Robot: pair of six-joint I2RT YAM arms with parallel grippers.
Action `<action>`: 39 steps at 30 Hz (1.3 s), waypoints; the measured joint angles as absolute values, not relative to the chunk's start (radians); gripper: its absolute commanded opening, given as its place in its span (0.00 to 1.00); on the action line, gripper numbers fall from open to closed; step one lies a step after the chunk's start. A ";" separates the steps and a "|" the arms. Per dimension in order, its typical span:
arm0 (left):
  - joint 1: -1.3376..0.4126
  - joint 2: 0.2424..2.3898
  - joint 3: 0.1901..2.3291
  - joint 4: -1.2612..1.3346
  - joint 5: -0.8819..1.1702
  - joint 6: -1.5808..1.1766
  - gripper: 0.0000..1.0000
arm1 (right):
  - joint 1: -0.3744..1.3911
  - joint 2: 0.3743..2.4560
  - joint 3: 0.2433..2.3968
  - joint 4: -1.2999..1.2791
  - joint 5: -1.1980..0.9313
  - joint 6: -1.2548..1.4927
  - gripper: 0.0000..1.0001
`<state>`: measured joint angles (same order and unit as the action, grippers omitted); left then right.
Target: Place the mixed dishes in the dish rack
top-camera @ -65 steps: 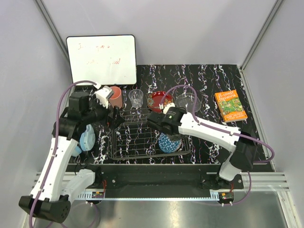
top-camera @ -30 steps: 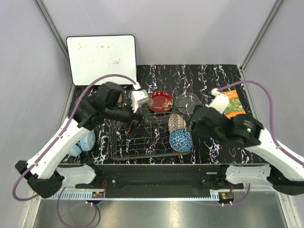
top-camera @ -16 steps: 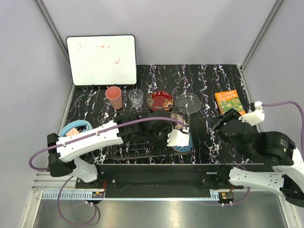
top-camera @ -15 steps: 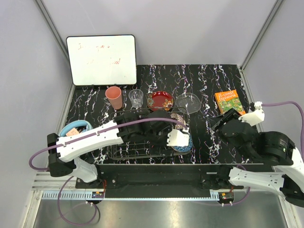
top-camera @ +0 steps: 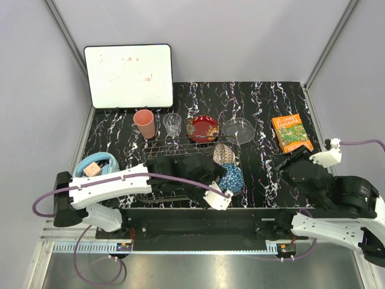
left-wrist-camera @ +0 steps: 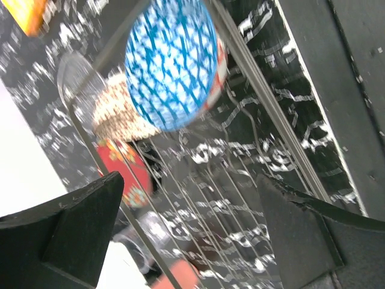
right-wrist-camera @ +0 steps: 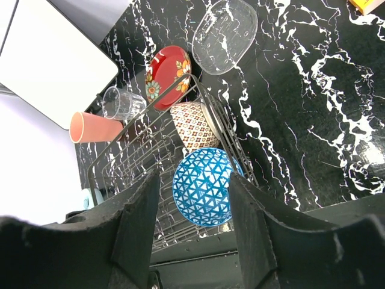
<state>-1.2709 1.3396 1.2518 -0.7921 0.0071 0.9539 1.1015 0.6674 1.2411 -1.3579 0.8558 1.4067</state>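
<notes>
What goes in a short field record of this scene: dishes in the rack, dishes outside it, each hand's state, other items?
in rack: blue patterned bowl, beige speckled bowl, on edge at the right end of the dish rack
behind rack: salmon-pink cup, clear tumbler, red plate, clear glass bowl
left hand: open, empty
right hand: open, empty
other items: headphones, orange book, white board

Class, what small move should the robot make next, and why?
Probably reach the right end effector, open and empty, toward the round clear glass bowl. It lies unloaded on the black marbled table, just past the dark wire dish rack, on the right arm's side.
</notes>
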 measured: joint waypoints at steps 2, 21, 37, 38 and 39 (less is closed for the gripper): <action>-1.283 1.360 1.257 -0.767 0.013 0.975 0.99 | 1.102 0.645 1.232 -1.359 0.856 1.406 0.56; -1.343 1.581 1.374 -0.695 0.062 0.910 0.68 | 1.102 0.550 1.216 -1.359 0.893 1.353 0.54; -1.328 1.588 1.374 -0.717 0.084 0.865 0.57 | 1.102 0.548 1.202 -1.358 0.900 1.351 0.53; -1.321 1.592 1.374 -0.717 0.085 0.866 0.56 | 1.102 0.548 1.201 -1.359 0.900 1.351 0.53; -1.316 1.597 1.374 -0.717 0.086 0.864 0.56 | 1.102 0.548 1.200 -1.358 0.900 1.351 0.52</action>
